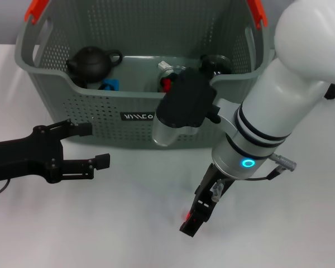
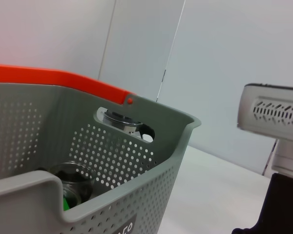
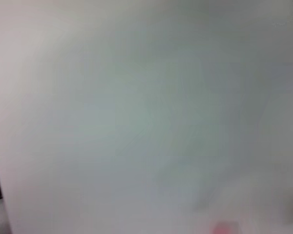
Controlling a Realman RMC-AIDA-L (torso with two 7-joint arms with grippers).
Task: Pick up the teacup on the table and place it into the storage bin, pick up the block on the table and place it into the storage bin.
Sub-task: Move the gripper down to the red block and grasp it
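The storage bin is a grey-green perforated basket with orange-red handles, standing at the far side of the white table; its near corner fills the left wrist view. A small red block lies on the table in front of the bin, mostly hidden. My right gripper points down right at it, touching or nearly touching. The right wrist view gives only a pink blur on white. My left gripper hovers open and empty left of the bin's front wall. I see no teacup on the table.
Inside the bin sit a black teapot, a blue item, a red item and a dark round vessel. My bulky white right arm overhangs the bin's right end.
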